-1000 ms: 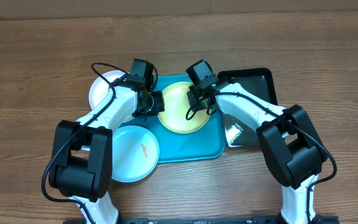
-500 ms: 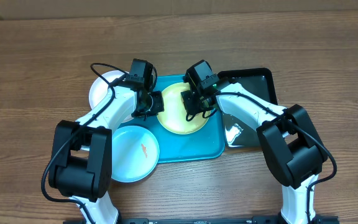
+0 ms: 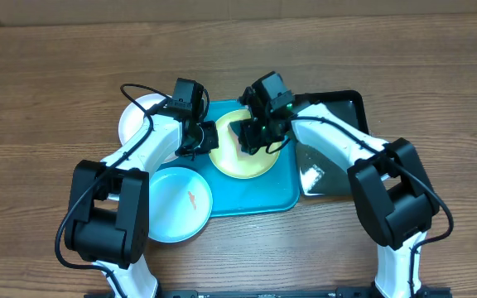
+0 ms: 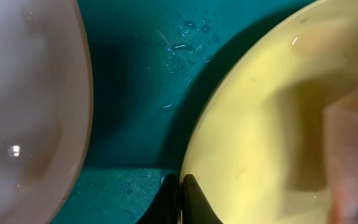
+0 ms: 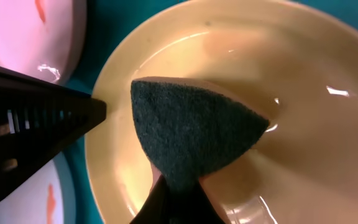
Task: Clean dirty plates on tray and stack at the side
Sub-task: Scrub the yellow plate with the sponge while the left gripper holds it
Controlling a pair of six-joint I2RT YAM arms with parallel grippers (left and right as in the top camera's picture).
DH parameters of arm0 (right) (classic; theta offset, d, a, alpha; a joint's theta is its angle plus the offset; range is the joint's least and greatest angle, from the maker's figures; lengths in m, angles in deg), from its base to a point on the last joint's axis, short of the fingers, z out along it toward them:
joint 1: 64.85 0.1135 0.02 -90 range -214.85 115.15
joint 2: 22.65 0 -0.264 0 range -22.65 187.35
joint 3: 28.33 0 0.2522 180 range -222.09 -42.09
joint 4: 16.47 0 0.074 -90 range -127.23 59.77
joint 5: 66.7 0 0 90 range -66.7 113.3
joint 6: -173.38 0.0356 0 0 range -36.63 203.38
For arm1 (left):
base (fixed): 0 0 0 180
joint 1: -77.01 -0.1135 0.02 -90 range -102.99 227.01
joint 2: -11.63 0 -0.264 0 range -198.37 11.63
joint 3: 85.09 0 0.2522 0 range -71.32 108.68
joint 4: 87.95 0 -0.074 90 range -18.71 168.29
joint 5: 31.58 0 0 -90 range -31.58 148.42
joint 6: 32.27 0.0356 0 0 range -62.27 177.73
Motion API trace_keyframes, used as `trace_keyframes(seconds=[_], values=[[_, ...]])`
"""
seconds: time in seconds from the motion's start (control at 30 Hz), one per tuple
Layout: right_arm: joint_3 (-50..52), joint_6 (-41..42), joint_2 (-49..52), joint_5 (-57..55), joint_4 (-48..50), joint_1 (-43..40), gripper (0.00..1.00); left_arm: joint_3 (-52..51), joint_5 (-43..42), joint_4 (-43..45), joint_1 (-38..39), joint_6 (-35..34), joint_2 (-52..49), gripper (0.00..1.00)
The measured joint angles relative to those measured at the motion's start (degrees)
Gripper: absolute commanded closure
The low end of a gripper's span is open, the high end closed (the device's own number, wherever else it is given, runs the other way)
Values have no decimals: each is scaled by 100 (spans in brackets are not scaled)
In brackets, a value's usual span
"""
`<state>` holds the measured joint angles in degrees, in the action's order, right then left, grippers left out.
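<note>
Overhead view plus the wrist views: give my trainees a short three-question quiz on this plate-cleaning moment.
1. Multiple choice: the sponge is over which plate on the tray? A white, B yellow, C blue.
2. True or false: the blue plate carries an orange smear.
3. Fill in: the right end effector is shut on the ____.
Key: 1 B, the yellow plate; 2 true; 3 sponge.
</note>
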<state>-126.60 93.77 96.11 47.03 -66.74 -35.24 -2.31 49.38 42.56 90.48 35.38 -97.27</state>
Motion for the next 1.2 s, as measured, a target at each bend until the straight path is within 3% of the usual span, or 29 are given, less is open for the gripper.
trace_keyframes(seconds=[0.23, 0.57, 1.2], values=[[-24, -107, -146, -273, -520, -278, 96, 0, 0, 0, 0, -2, 2, 96], [170, -140, -146, -1012, -201, -308, 96, 0, -20, 2, 0, 0, 0, 96], [857, 306, -111, 72, 595, -90, 96, -2, -39, 0, 0, 0, 0, 96]])
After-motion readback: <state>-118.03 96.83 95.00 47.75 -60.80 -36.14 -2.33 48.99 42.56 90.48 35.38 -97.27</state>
